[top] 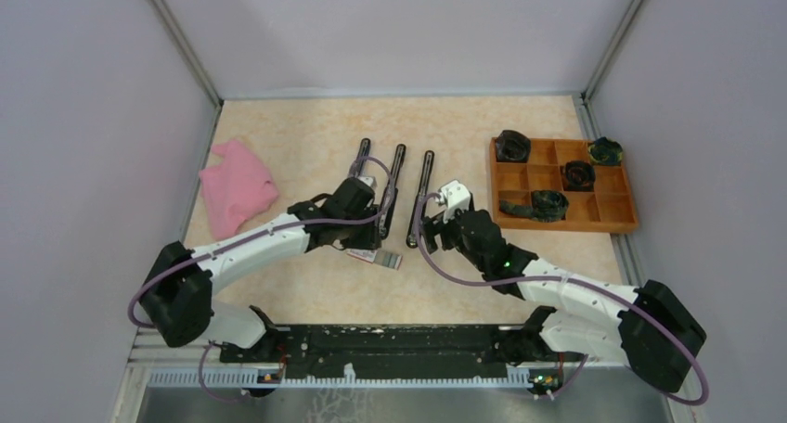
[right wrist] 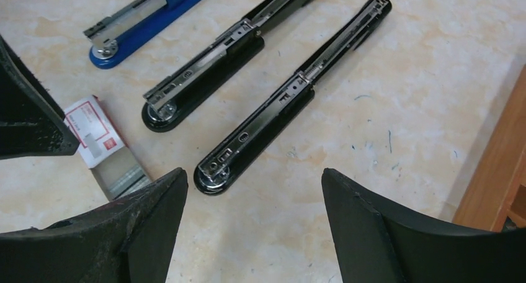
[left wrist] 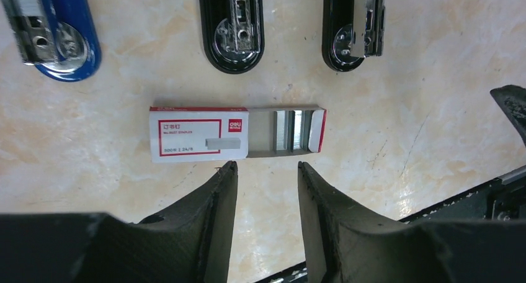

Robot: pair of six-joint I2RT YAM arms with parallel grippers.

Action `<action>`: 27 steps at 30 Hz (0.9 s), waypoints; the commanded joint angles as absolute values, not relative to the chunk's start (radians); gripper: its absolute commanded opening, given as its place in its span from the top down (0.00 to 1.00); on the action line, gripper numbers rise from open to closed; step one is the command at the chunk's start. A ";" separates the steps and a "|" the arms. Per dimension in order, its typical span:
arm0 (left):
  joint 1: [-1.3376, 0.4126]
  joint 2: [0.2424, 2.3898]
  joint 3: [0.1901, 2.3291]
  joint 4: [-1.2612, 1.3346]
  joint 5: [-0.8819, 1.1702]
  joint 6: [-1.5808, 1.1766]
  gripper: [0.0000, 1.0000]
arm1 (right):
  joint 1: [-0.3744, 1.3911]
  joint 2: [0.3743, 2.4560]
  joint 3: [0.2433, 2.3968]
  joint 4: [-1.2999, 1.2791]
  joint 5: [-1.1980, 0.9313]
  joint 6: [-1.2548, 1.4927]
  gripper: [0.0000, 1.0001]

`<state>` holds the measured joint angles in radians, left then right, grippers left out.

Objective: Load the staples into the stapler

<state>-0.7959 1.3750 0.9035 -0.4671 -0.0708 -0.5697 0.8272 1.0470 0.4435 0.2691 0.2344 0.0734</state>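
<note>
Table (top: 297,131), big to small: wooden tray (top: 564,228) far on the R side w/ dark items in some compartments, pink cloth (top: 237,189) far L, both well apart from the work. Three staplers lie opened flat side by side mid-table, rails up: blue stapler (left wrist: 56,35), mid black stapler (left wrist: 232,28), outer black stapler (right wrist: 279,103) nearest the tray. Right end effector (right wrist: 252,184) hangs spread wide, gripping nothing, above the near end of the outer black stapler. Left end effector (left wrist: 265,171) is part-spread, also empty, tips just short of the staple box (left wrist: 198,134), not touching afaict. Box lies flat on the table just on the near side of the staplers, drawer slid out toward the R arm, grey strips (left wrist: 293,131) exposed in it. Step in hand imo: L picks a strip. To do it well: shift L toward the drawer's open end so the tips straddle the strips, not the sleeve. Come down square, pinch across a strip's narrow width w/ light force, since strips prob snap or shed if squeezed or twisted. Box looks light and may skid or lift, so R could pin the sleeve. Lift straight up, strip level, legs down for the rail.
</note>
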 commanded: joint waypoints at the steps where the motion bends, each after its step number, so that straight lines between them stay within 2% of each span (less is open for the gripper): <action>1: -0.837 1.441 0.961 -0.487 -0.086 -0.629 0.55 | 0.837 1.018 0.407 0.357 0.318 0.081 0.20; 8: -0.880 1.547 1.016 -0.490 -0.093 -0.639 0.61 | 0.839 0.992 0.319 0.475 0.352 0.097 0.20; 20: -0.882 1.668 1.084 -0.546 -0.142 -0.637 0.73 | 0.837 1.012 0.317 0.487 0.361 0.098 0.19; 27: -0.882 1.697 1.087 -0.545 -0.130 -0.631 0.75 | 0.839 1.025 0.320 0.487 0.363 0.094 0.19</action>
